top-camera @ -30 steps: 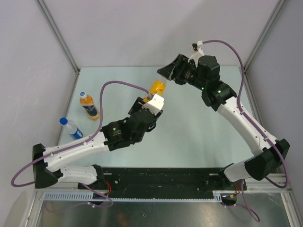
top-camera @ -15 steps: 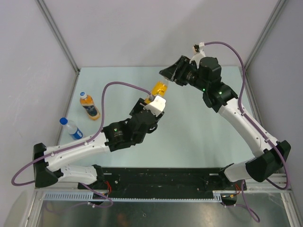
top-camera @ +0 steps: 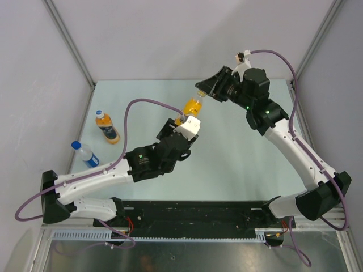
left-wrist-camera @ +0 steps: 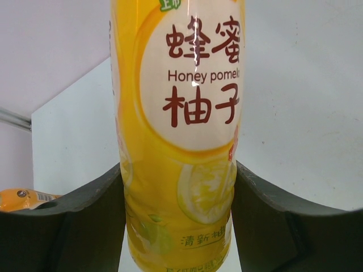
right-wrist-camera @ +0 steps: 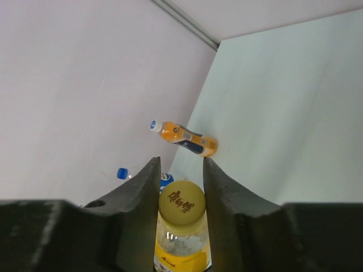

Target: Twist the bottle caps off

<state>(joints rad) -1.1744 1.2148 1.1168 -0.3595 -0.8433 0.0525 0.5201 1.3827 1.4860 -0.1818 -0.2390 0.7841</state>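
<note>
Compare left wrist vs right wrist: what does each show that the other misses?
Left wrist only: the Honey pomelo label, and the left fingers clamping the yellow bottle by its body. Right wrist only: the yellow cap between the right fingers, touching both, with the white cap and blue cap beyond. Both: the yellow bottle.

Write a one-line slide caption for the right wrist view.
Right gripper pinching the yellow cap of the honey pomelo bottle, with the orange bottle and water bottle behind.
</note>
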